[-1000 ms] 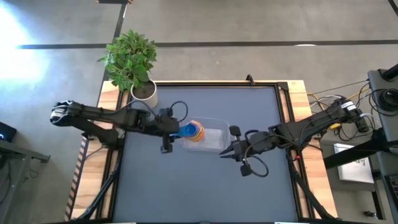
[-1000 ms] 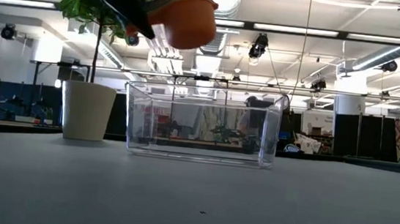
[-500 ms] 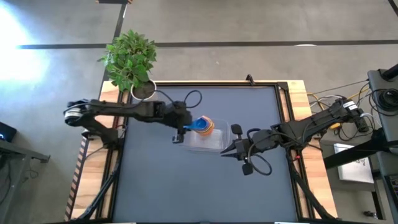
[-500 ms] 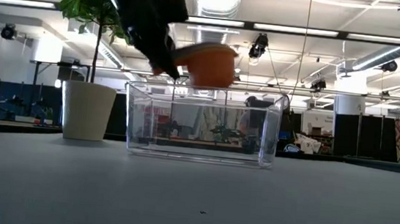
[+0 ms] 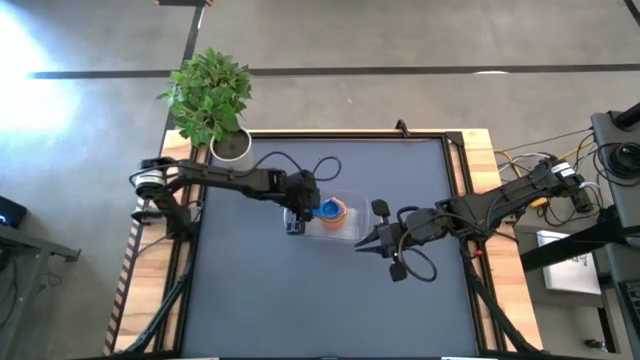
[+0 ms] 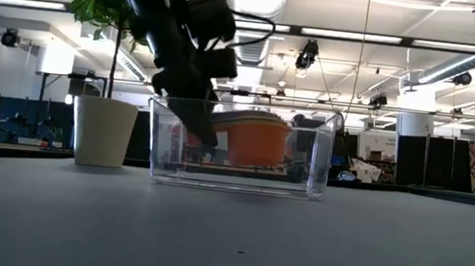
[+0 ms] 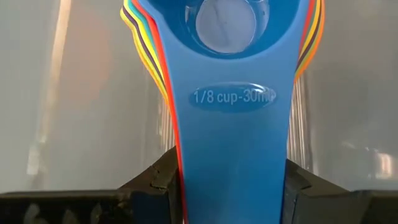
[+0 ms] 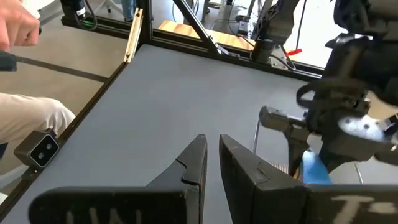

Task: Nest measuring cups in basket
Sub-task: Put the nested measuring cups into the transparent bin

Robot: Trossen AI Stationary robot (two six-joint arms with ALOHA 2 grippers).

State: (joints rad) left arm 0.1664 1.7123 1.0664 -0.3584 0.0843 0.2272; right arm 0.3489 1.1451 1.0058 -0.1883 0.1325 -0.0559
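The measuring cups (image 5: 330, 210) are nested in one stack, with the light blue one on top and the orange one (image 6: 258, 144) outermost. In the left wrist view the light blue cup (image 7: 227, 37) reads "1/8 cup-30ml". The stack sits inside the walls of the clear basket (image 5: 345, 234), which rests flat on the table (image 6: 322, 159). My left gripper (image 5: 300, 213) is at the basket's left end, shut on the stack. My right gripper (image 5: 358, 245) is shut and hovers just off the basket's near right corner, touching nothing (image 8: 211, 155). My left gripper (image 7: 227, 180) pinches the stacked handles (image 7: 230, 143) between its two fingers, one finger (image 7: 155, 180) on each long side. It comes slanting down from the table's left, in line with the handles. The bowls point right, held level within the basket walls, their underside (image 6: 256, 163) slightly above its floor.
A white pot with a green plant (image 5: 232, 147) stands at the table's far left corner (image 6: 102, 130). A person's hand (image 8: 15, 28) and leg (image 8: 25, 121) show beyond the table's edge. Open grey tabletop (image 5: 320, 300) lies on the near side of the basket.
My left gripper has moved toward the table's right and down, staying shut on the cups. The stack has gone from above the basket's left rim to below the rim, inside the basket.
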